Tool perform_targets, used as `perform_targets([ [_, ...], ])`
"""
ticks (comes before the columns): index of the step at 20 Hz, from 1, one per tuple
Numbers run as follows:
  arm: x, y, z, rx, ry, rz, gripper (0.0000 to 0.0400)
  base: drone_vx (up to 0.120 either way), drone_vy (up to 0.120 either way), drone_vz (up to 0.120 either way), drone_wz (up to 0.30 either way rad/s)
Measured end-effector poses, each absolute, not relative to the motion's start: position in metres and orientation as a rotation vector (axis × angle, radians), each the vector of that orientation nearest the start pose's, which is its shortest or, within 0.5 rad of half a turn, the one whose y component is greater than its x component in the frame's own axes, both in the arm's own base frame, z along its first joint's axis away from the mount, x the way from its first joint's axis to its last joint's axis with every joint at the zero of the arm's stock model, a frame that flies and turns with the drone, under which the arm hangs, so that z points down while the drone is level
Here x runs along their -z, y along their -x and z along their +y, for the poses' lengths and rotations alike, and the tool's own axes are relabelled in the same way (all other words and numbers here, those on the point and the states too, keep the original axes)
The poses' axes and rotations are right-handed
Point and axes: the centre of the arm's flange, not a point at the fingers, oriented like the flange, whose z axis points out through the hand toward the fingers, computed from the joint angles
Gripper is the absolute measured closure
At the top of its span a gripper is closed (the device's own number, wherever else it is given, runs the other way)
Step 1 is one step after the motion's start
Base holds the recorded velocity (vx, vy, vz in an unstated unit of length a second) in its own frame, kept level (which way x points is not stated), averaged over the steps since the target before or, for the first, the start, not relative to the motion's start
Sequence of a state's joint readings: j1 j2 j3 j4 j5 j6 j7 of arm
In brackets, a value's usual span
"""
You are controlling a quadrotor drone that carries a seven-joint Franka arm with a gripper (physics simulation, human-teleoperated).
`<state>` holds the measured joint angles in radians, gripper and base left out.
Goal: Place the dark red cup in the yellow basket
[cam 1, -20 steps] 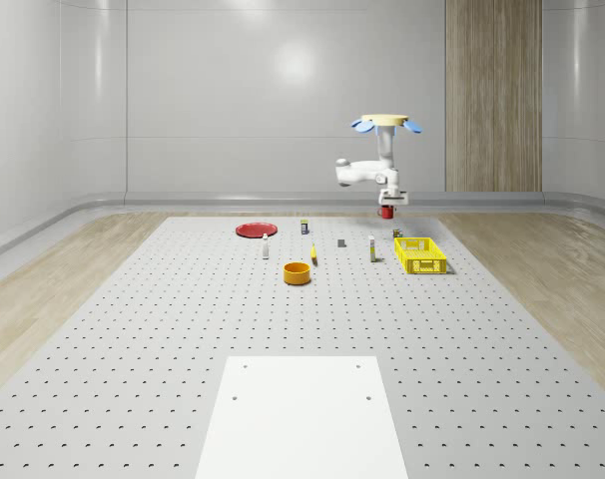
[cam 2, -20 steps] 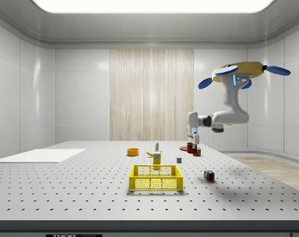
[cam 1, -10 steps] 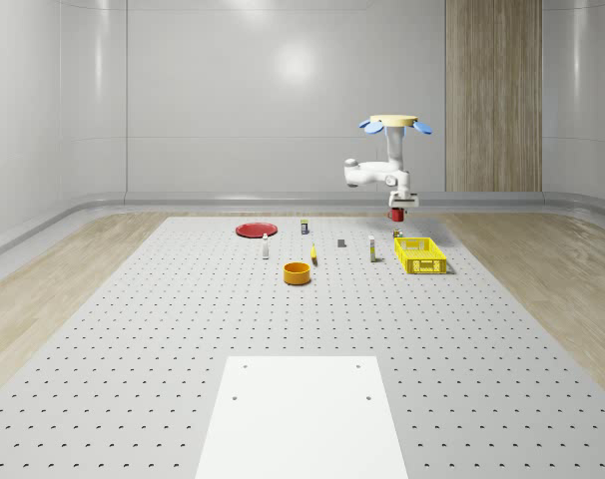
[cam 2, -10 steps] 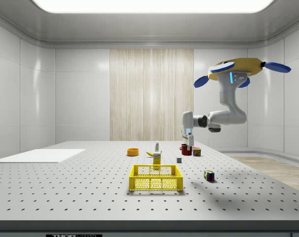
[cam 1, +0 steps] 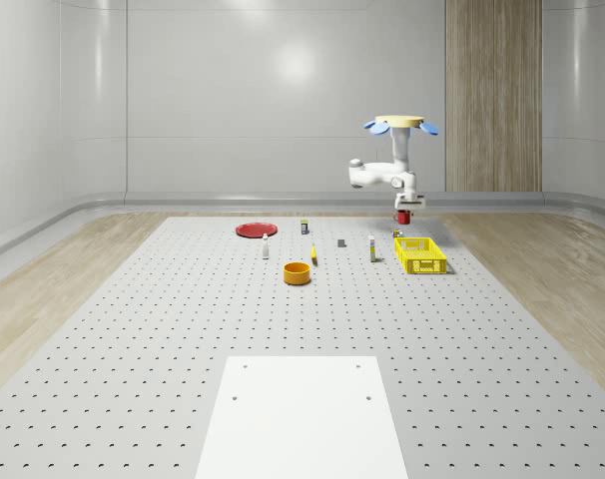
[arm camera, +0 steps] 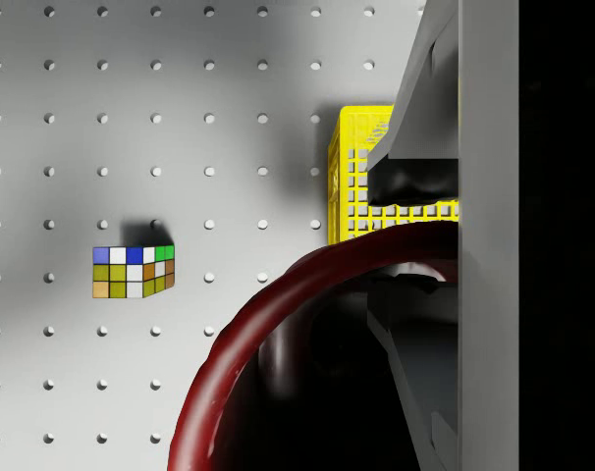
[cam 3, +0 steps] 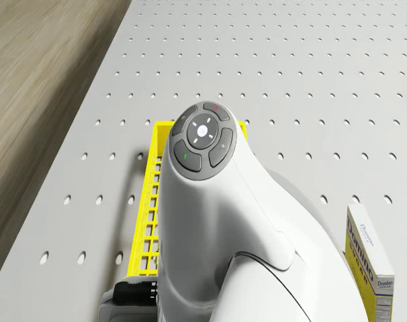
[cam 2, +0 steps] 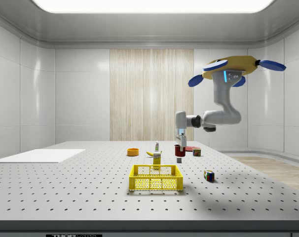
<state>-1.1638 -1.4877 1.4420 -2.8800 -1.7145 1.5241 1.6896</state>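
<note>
The gripper pinches the rim of the dark red cup, holding it in the air above the perforated grey bench, right of centre in the side view. The yellow plastic basket sits lower left of the cup there. The drone hovers at upper right.

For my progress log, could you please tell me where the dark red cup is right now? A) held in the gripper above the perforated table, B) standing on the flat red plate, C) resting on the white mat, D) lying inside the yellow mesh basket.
A: the dark red cup hangs clamped in the gripper above the perforated table, short of the yellow mesh basket, under the hovering drone.
</note>
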Motion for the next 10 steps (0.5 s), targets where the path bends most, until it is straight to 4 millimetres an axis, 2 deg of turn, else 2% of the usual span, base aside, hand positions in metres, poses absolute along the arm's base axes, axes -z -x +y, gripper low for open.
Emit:
perform_targets([
  [7,-0.4706,-0.3068,0.0,-0.785,-0.001,-0.002,0.03,0.12,0.0,0.0,0.0],
  [8,-0.4706,-0.3068,0.0,-0.785,-0.001,-0.002,0.03,0.12,0.0,-0.04,0.0],
  [10,-0.4706,-0.3068,0.0,-0.785,-0.001,-0.002,0.03,0.12,0.0,-0.12,0.0],
])
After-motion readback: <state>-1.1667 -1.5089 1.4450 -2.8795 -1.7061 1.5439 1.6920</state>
